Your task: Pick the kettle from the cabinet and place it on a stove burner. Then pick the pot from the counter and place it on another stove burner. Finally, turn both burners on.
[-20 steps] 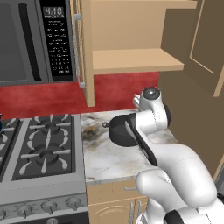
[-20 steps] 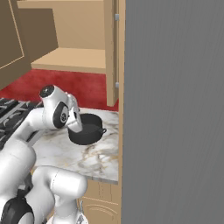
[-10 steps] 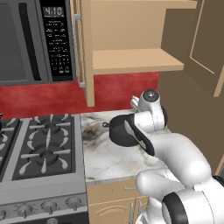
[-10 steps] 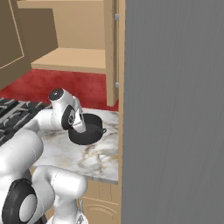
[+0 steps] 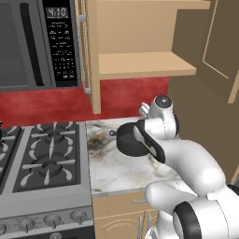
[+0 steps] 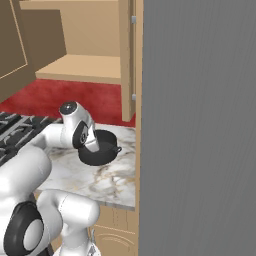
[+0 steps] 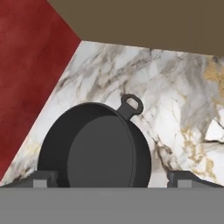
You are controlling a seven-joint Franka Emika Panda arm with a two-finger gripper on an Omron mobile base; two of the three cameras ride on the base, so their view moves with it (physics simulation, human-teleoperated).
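My fingers (image 7: 43,178) are spread wide, one at each side of the pot (image 7: 94,146), not touching it. The pot stands on the counter (image 7: 175,122), near the red wall (image 7: 30,65).

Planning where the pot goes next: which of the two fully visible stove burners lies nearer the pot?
The rear burner, by the red wall. It lies almost level with the pot across the counter; the front burner sits closer to the knobs.
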